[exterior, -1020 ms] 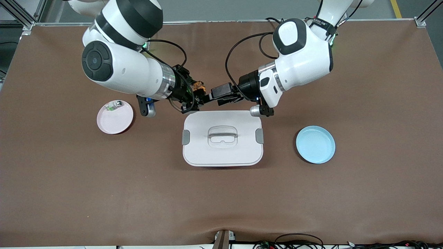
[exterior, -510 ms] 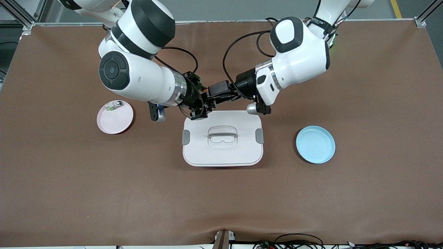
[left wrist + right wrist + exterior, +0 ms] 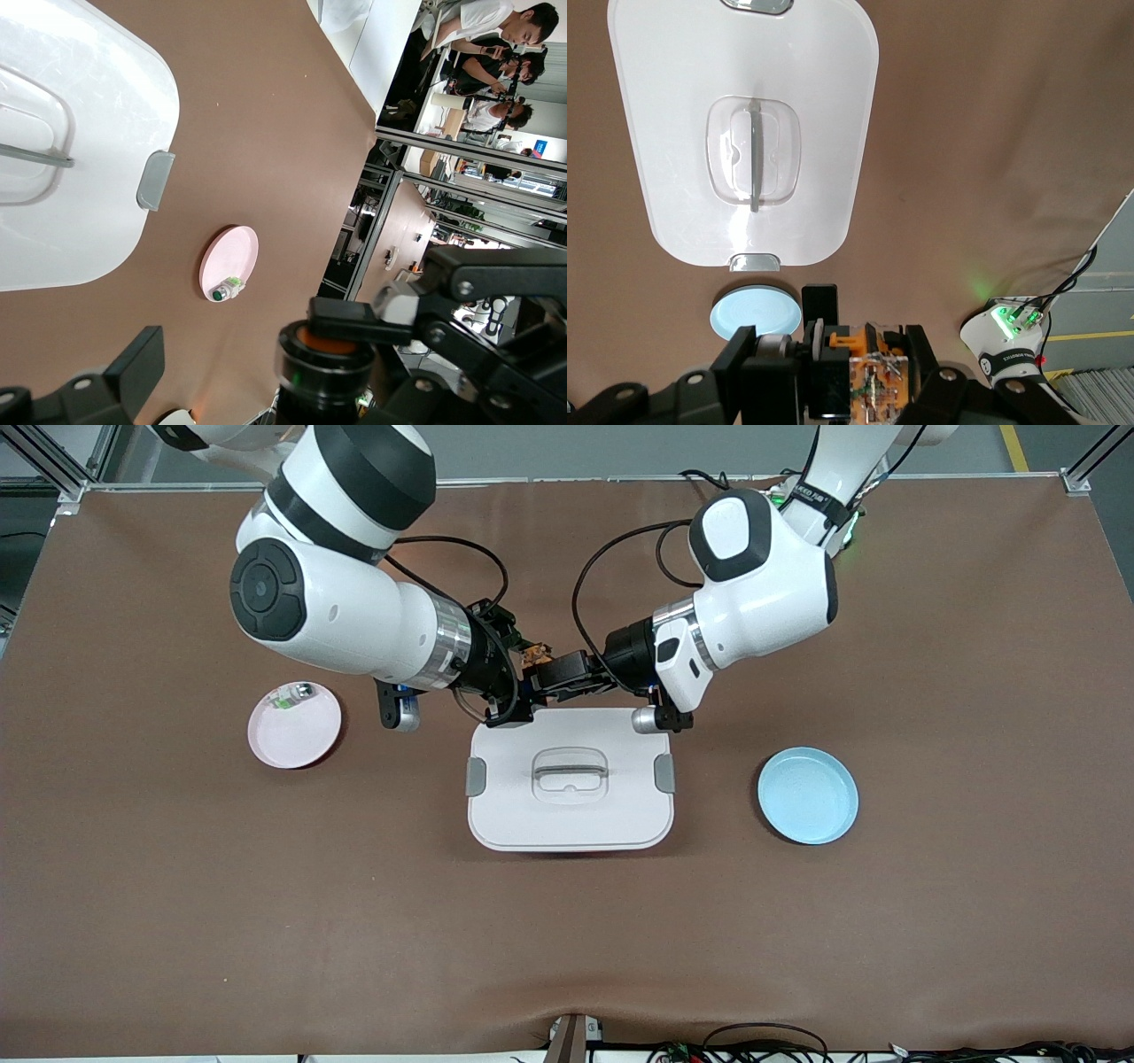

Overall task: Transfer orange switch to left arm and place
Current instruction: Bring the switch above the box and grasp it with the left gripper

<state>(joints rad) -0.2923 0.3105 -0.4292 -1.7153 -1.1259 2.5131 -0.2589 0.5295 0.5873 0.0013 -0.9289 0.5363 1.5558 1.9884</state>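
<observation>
Mid-handover: right gripper [image 3: 530, 669] clamped on tiny black orange-capped switch [image 3: 532, 655]; left gripper [image 3: 547, 676] wide apart. Early release drops it onto white plastic latched box [image 3: 570, 815].

Count on the table: two arms, two plates, one box, two small parts.

One white lidded box [image 3: 570, 779] lies just below the two meeting grippers, right gripper [image 3: 524, 676] and left gripper [image 3: 542, 674]. Two round plates: one pink plate [image 3: 294, 726] off the right gripper's side, one blue plate [image 3: 807, 794] off the left gripper's side. One orange switch [image 3: 534, 655] sits between the grippers; one green-and-silver component [image 3: 287, 697] lies on the pink plate.
</observation>
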